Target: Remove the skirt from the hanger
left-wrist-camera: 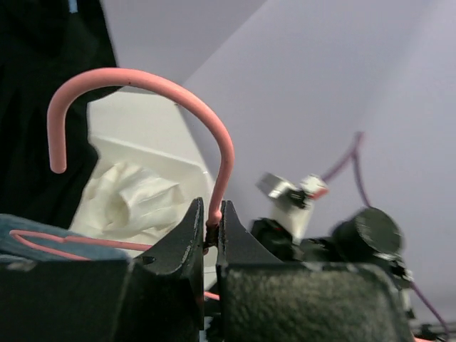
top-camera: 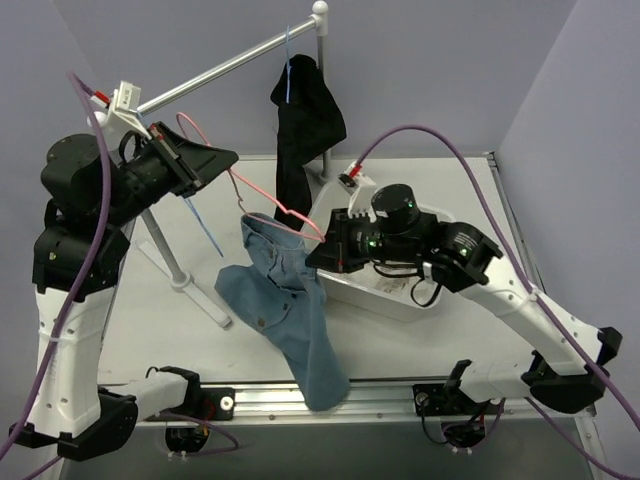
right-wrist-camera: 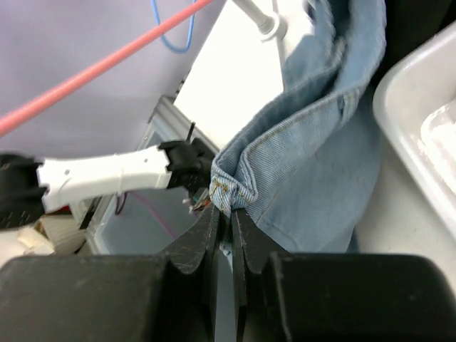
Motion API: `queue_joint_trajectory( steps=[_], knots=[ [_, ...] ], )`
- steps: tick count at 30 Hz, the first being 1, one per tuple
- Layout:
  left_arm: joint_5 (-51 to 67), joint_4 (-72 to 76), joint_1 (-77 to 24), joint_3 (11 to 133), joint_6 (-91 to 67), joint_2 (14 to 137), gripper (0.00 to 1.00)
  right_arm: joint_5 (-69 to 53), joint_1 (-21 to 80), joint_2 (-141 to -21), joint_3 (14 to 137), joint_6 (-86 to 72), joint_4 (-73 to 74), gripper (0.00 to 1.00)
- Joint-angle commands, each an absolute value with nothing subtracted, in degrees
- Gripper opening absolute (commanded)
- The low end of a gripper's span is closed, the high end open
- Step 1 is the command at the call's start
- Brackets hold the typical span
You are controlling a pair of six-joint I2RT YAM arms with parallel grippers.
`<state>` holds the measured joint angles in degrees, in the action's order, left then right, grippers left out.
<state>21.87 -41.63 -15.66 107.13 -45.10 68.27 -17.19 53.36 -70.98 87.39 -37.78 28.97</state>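
Observation:
The black skirt [top-camera: 305, 120] hangs bunched from a light-blue hanger [top-camera: 288, 75] on the rack's rod at the back; it also fills the left of the left wrist view [left-wrist-camera: 32, 107]. My left gripper [top-camera: 232, 160] is shut on the neck of a thin pink hanger [left-wrist-camera: 142, 80], just below its hook. A blue denim garment [top-camera: 290, 310] hangs from that pink hanger [top-camera: 262, 200] down to the table's front edge. My right gripper [top-camera: 315, 258] is shut on the denim garment's edge [right-wrist-camera: 239, 185].
A white tub [top-camera: 392, 303] holding a white garment [left-wrist-camera: 135, 196] sits under my right arm. A second light-blue hanger [top-camera: 205, 225] hangs by the rack's post [top-camera: 165, 245]. The rod [top-camera: 220, 72] slopes up to the right.

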Motion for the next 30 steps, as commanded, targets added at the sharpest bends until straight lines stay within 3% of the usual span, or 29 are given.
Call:
queue_joint_trajectory(
  steps=[1, 7, 13, 20, 30],
  knots=[
    [28.7, -30.2, -15.3, 107.9, -54.1, 64.9, 0.02, -14.8, 53.4, -74.9, 94.7, -35.5, 26.3, 0.00],
    [36.5, -21.9, -15.3, 108.0, -56.5, 63.0, 0.02, -9.1, 49.9, -80.9, 111.9, -29.8, 32.4, 0.00],
    [40.1, -24.8, -15.3, 106.6, -52.8, 61.6, 0.02, -5.9, 43.7, -83.1, 127.9, -24.2, 35.2, 0.00],
    [40.3, -31.3, -15.3, 105.6, -48.7, 60.8, 0.02, 8.6, 43.7, -76.3, 130.1, -15.7, 26.5, 0.00],
    [41.2, -33.1, -15.3, 102.7, -46.9, 60.8, 0.02, 10.7, 43.6, -80.8, 137.9, -6.0, 17.2, 0.00]
  ],
)
